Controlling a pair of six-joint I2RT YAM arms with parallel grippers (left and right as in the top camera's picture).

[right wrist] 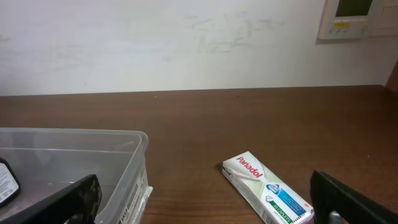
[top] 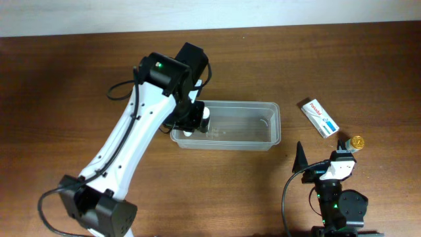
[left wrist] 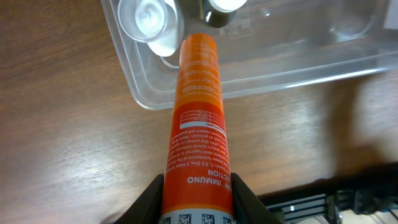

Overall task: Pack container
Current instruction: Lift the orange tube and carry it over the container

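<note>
The clear plastic container [top: 243, 125] lies mid-table. My left gripper [top: 195, 120] hangs over its left end. In the left wrist view the left gripper [left wrist: 196, 190] is shut on an orange tube [left wrist: 198, 106], whose far end reaches over the container's near left corner [left wrist: 149, 99]. A white bottle with a round cap [left wrist: 148, 18] stands inside that corner. My right gripper [top: 322, 158] is open and empty at the front right. In its wrist view the right gripper [right wrist: 205, 196] faces the container's end wall [right wrist: 118, 162] and a white Panadol box [right wrist: 267, 190].
The Panadol box [top: 319, 117] lies on the table right of the container. A small gold-topped object [top: 356, 141] sits near the right gripper. The table is dark wood, with a white wall along the back.
</note>
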